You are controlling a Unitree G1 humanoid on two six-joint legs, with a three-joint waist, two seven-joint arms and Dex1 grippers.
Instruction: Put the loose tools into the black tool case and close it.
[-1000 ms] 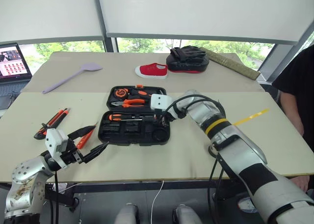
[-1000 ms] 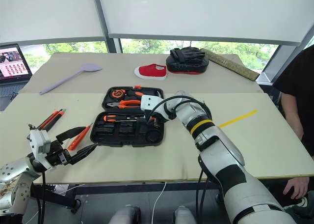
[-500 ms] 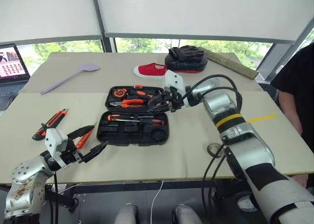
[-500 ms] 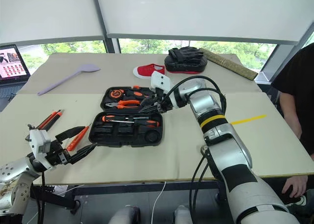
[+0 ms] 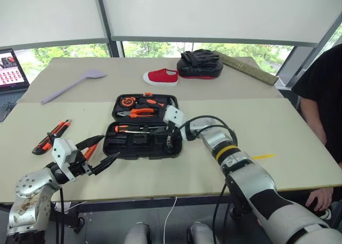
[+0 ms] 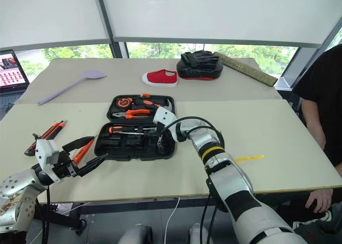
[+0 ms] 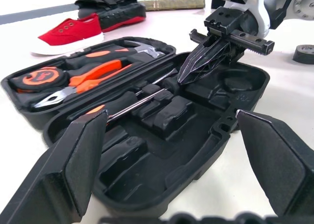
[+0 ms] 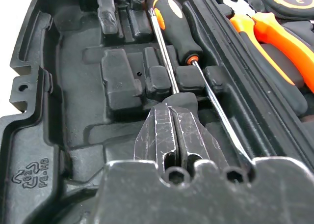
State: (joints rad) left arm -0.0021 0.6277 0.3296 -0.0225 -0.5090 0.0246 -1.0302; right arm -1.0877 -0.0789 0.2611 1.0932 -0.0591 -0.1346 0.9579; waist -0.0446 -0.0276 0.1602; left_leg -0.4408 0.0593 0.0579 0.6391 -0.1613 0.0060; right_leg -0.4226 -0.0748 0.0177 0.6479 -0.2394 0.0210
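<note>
The right gripper (image 5: 170,137) has swung back down from over the lid into the black tool case (image 5: 124,147) at frame centre, fingers pressed shut and empty. Its wrist view shows a seated screwdriver (image 8: 177,33) among matte moulded slots. The left gripper (image 5: 99,154) hovers spread wide lower left, near loose tools (image 5: 52,137) on bare tabletop.

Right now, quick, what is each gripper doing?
Left gripper: open, holding nothing.
Right gripper: closed, empty, tips down in the black tool case.
</note>
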